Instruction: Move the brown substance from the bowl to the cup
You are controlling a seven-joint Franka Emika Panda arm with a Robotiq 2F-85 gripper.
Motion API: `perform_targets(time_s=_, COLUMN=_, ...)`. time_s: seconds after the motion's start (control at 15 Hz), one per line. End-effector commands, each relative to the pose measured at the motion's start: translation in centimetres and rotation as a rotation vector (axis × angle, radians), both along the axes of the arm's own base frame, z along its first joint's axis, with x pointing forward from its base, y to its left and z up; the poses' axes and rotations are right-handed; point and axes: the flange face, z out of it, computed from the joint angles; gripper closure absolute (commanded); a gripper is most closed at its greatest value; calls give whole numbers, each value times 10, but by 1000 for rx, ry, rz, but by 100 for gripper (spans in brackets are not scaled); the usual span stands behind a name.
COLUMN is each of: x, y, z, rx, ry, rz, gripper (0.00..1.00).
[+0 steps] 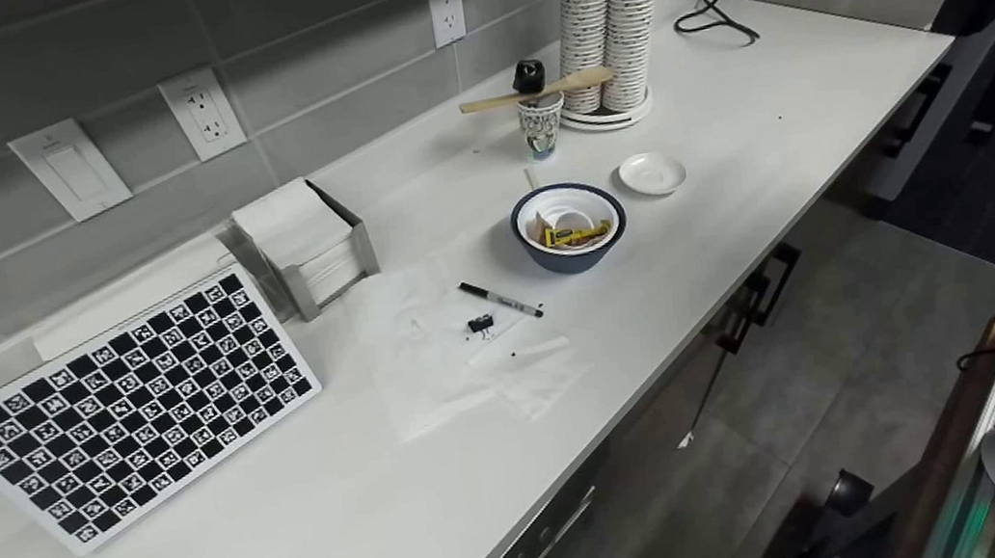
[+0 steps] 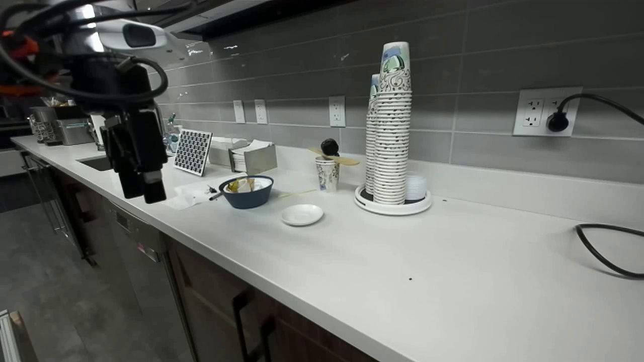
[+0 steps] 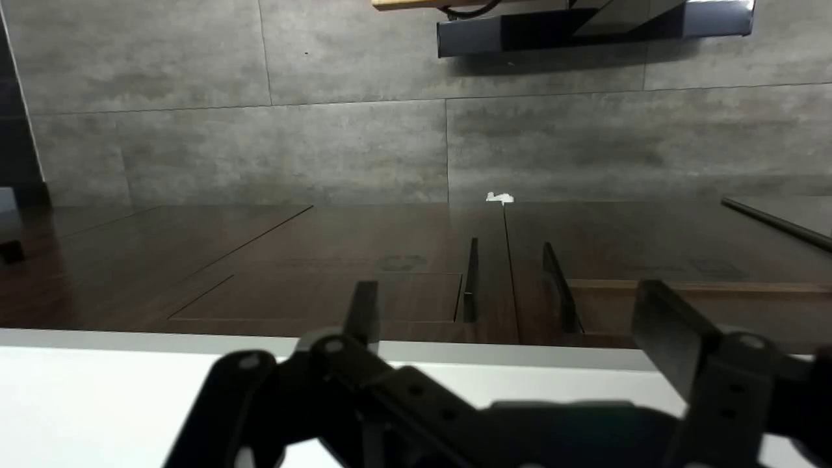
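Gripper (image 2: 144, 191) is hanging at the left of an exterior view, pointing downward and well apart from the bowl (image 1: 571, 261). In the wrist view, the fingers (image 3: 673, 341) are standing wide apart in the released condition; cabinet fronts (image 3: 403, 247) and gray floor (image 3: 292, 149) are showing beyond them, with the white counter (image 3: 97, 396) extending along the lower part.

The bowl, dark blue outside and white inside, is resting upright on the counter. The brown substance (image 1: 540, 228) is lying inside the bowl, next to a yellow packet (image 1: 574, 236); its texture is appearing too small to resolve.

The cup (image 1: 541, 129), patterned and light-rimmed, is standing upright on the wall side of the bowl. A wooden utensil (image 1: 586, 79) is lying across its top, and a black rounded object (image 1: 528, 75) is showing above the rim. Stacked paper cups (image 1: 628, 27) are standing near the cup on a round white tray (image 2: 395, 209).

A flat white dish (image 1: 652, 173) is sitting near the bowl. A marker (image 1: 500, 300) and a black clip (image 1: 481, 323) are lying close together by thin white sheets (image 1: 445, 393). A napkin holder (image 2: 265, 159) and a checkered board (image 1: 137, 412) are standing farther along the counter, near the wall (image 1: 364, 93).
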Motion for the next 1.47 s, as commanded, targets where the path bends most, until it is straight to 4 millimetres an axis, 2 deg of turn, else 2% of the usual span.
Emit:
perform_targets(time_s=0.0, x=0, y=0, z=1, rx=0, ry=1, rz=0, gripper=0)
perform_targets(time_s=0.53, x=0, y=0, z=1, rx=0, ry=1, rz=0, gripper=0)
perform_targets(time_s=0.67, x=17, y=22, z=3, rx=-11, ry=-61, rz=7, gripper=0)
perform_targets(time_s=1.13, x=145, y=135, z=44, rx=-104, ry=-443, rz=133, gripper=0)
perform_targets(time_s=1.27, x=181, y=166, z=46, rx=-84, ry=-476, rz=223, gripper=0)
perform_targets(time_s=1.4, x=214, y=196, z=38, rx=-27, ry=-456, rz=346, gripper=0)
